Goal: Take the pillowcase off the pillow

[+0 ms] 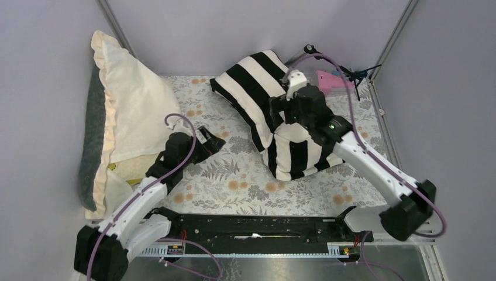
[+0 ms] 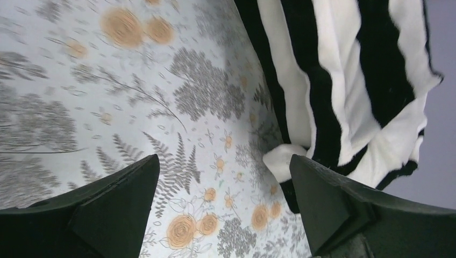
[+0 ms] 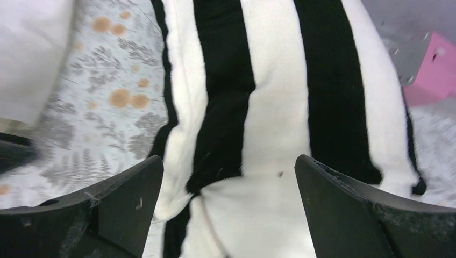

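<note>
The bench (image 1: 234, 175) carries the striped pillowcase (image 1: 251, 88) toward its far right corner, long axis slanting from the far edge to the right edge, the pillow mostly hidden inside. The right gripper (image 3: 228, 161) hovers just over its middle, jaws spread and empty. It is nearer than the left gripper (image 2: 225, 158), likewise spread, well apart toward the left edge.

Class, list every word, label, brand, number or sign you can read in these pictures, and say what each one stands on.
No text can be read in any view.
The striped pillowcase shows only black and white stripes.
The tablecloth shows only flowers and ferns.
The pink box is blurred, and no lettering shows on it.
The cream pillow is plain.
</note>
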Tool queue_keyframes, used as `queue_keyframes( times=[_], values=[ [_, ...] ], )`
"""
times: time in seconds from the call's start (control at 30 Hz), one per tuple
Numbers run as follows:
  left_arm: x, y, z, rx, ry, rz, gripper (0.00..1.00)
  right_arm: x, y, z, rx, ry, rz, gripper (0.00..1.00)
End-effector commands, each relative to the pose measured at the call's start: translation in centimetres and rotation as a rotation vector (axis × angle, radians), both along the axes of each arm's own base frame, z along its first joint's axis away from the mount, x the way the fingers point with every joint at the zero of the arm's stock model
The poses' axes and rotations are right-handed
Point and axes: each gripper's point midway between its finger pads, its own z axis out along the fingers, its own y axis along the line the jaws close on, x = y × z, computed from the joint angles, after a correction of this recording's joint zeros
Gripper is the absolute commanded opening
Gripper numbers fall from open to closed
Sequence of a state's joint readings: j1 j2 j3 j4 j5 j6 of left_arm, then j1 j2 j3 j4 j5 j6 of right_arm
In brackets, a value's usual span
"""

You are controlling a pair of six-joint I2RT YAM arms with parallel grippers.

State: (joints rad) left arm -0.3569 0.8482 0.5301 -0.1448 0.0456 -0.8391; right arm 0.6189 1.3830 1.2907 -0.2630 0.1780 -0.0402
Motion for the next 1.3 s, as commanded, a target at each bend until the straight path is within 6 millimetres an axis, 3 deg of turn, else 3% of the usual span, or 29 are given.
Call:
queue_keyframes(
  times=[0.0,0.2,0.33,0.53,0.57,0.6,0.63,0.67,0.7,0.87,1.07,1.13,1.17,1.27],
  values=[
    [1.2,-5.4,3.0,-0.072,-0.097,-0.199,0.99,-3.7,-1.2,-0.9,0.238,0.111,-0.121,1.0],
    [2.8,-11.3,3.0,-0.113,-0.096,-0.351,0.95,-6.9,-7.1,-4.7,0.235,0.126,-0.357,1.0],
    [4.4,-14.9,3.4,-0.169,-0.117,-0.438,0.85,-8.1,-9.4,-7.2,0.221,0.131,-0.452,1.0],
    [7.0,-18.2,2.8,-0.213,-0.112,-0.477,0.85,-9.1,-11.8,-10.5,0.263,0.195,-0.633,1.0],
    [7.1,-18.7,2.3,-0.22,-0.098,-0.49,0.82,-9.2,-11.8,-10.6,0.279,0.201,-0.642,1.0],
    [7.1,-19.2,2.1,-0.233,-0.098,-0.51,0.69,-9.2,-11.6,-10.7,0.297,0.206,-0.641,1.0],
    [6.8,-19.8,1.9,-0.246,-0.103,-0.545,0.45,-9.1,-11.4,-10.7,0.313,0.208,-0.634,1.0],
    [6.5,-20.2,1.9,-0.25,-0.111,-0.57,0.08,-9.0,-11.3,-10.7,0.326,0.21,-0.637,1.0],
    [6.1,-20.4,1.5,-0.244,-0.107,-0.578,0.0,-8.9,-11.3,-10.7,0.333,0.209,-0.641,1.0],
    [1.9,-19.7,1.2,-0.162,-0.166,-0.593,0.0,-7.9,-10.5,-10.3,0.329,0.206,-0.602,1.0],
    [-7.9,-21.7,0.2,-0.05,-0.2,-0.691,0.0,-6.4,-6.0,-10.1,0.324,0.238,-0.363,1.0],
    [-10.0,-22.1,-0.7,-0.027,-0.181,-0.69,0.0,-5.9,-5.3,-9.9,0.309,0.255,-0.336,1.0],
    [-10.3,-22.0,-1.0,-0.013,-0.174,-0.678,0.0,-5.7,-5.2,-9.9,0.295,0.26,-0.335,1.0],
    [-9.9,-21.6,-0.8,0.039,-0.17,-0.644,0.19,-5.3,-6.2,-9.2,0.27,0.239,-0.387,1.0]
  ],
)
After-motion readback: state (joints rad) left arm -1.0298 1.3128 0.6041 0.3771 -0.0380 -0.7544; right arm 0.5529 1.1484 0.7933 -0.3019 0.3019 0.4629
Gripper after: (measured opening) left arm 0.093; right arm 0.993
